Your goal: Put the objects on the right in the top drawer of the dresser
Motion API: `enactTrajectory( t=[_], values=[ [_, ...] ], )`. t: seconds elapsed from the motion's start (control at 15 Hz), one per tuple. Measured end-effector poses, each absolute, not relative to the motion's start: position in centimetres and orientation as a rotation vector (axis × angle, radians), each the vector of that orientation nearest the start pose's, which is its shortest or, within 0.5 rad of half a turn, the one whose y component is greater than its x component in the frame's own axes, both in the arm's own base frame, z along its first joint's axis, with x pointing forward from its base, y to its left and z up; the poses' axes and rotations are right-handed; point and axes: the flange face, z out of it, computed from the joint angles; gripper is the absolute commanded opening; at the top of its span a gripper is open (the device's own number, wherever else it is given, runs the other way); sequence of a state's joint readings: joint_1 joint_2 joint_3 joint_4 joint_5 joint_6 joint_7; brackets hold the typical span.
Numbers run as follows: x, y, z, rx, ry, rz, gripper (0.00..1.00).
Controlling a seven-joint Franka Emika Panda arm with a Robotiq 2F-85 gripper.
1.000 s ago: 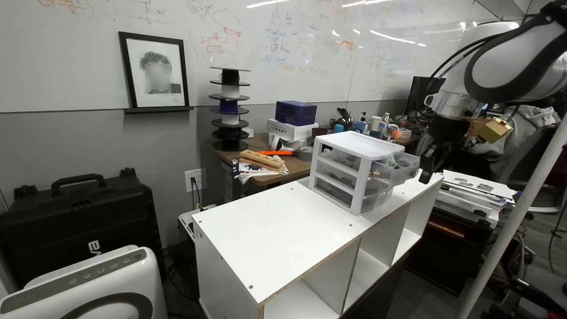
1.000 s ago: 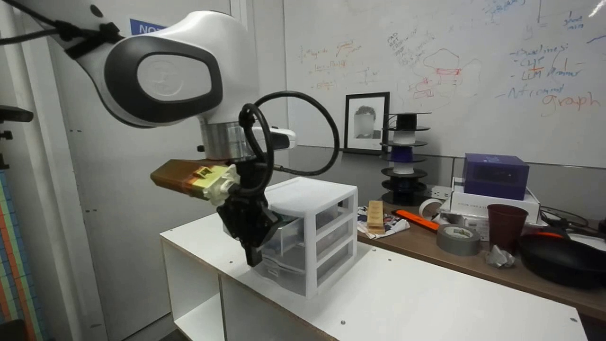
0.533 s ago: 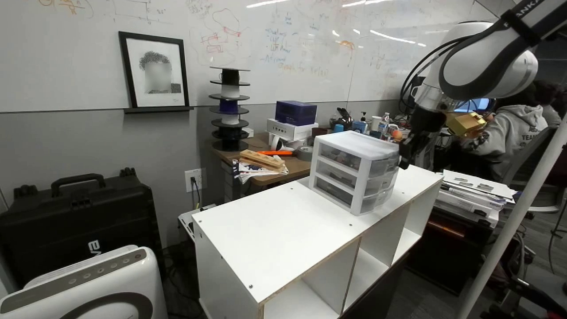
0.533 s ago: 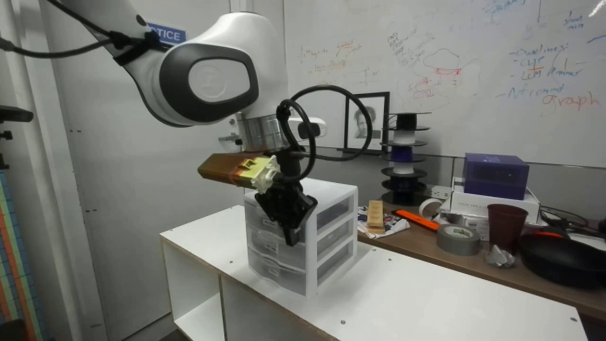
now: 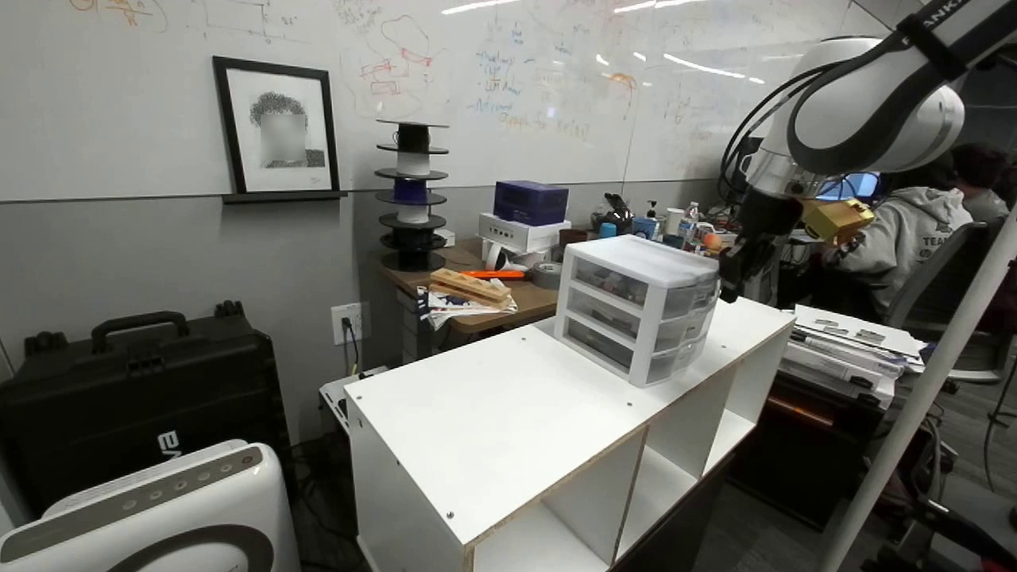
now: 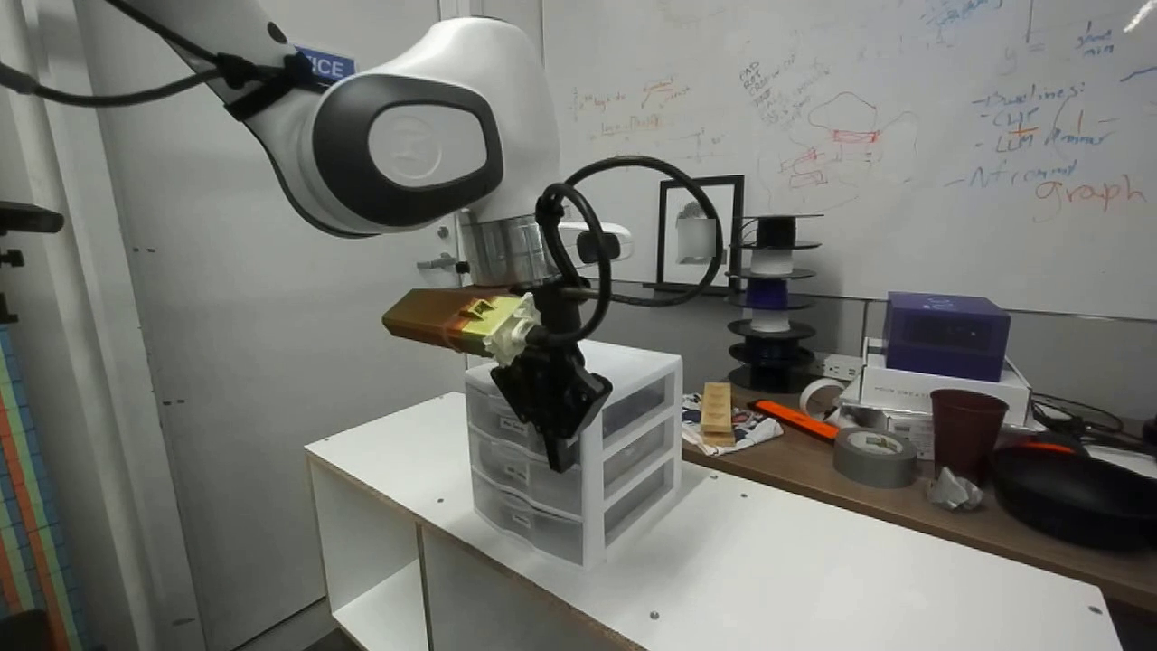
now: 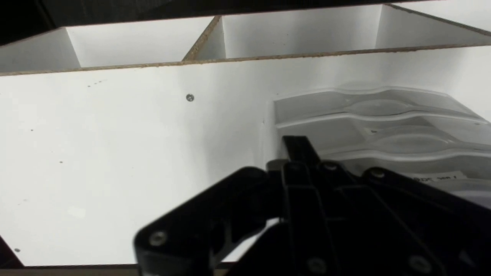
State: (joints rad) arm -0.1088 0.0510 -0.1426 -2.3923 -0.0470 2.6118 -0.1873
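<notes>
Your top drawer [image 6: 488, 409] has gone in over the last second: it was sticking way out of the dresser [image 5: 647, 338], and now it looks about in line with the lower two drawers [image 6: 542, 529]. Your gripper [image 6: 559, 457] swung in toward the dresser too. It's pinched all the way together, pointing down at a tilt, right up by the drawer fronts near a corner. Can't tell if it's touching the plastic.

You can make out some stuff [image 5: 610, 284] through the side of the top drawer, too blurry to name, and there's a handwritten label [image 7: 450, 176] on its front. The dresser stands upright on your white cabinet [image 5: 485, 437].

Past that you've got the brown desk [image 6: 800, 464] with grey tape [image 6: 874, 466], a dark red cup [image 6: 967, 434], a black pan [image 6: 1071, 502], a purple box [image 6: 945, 336] on a white box [image 6: 945, 391], and a stack of spools [image 6: 768, 294]. There's a framed picture [image 5: 280, 131] up against the whiteboard [image 5: 477, 103], and a person [image 5: 906, 230] in a grey hoodie sits beyond your arm [image 5: 842, 127].
</notes>
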Motion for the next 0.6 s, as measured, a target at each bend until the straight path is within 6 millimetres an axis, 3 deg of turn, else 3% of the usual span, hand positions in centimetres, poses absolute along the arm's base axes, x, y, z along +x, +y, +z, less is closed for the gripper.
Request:
enactTrajectory(
  t=[0.27, 0.47, 0.6],
  values=[
    [47.9, -12.5, 35.0, -3.192, 0.036, -0.162, 0.67],
    [45.0, -12.6, 40.1, -3.187, 0.062, -0.09, 0.91],
    [42.7, -12.5, 43.7, -3.175, 0.089, -0.051, 1.0]
  ],
)
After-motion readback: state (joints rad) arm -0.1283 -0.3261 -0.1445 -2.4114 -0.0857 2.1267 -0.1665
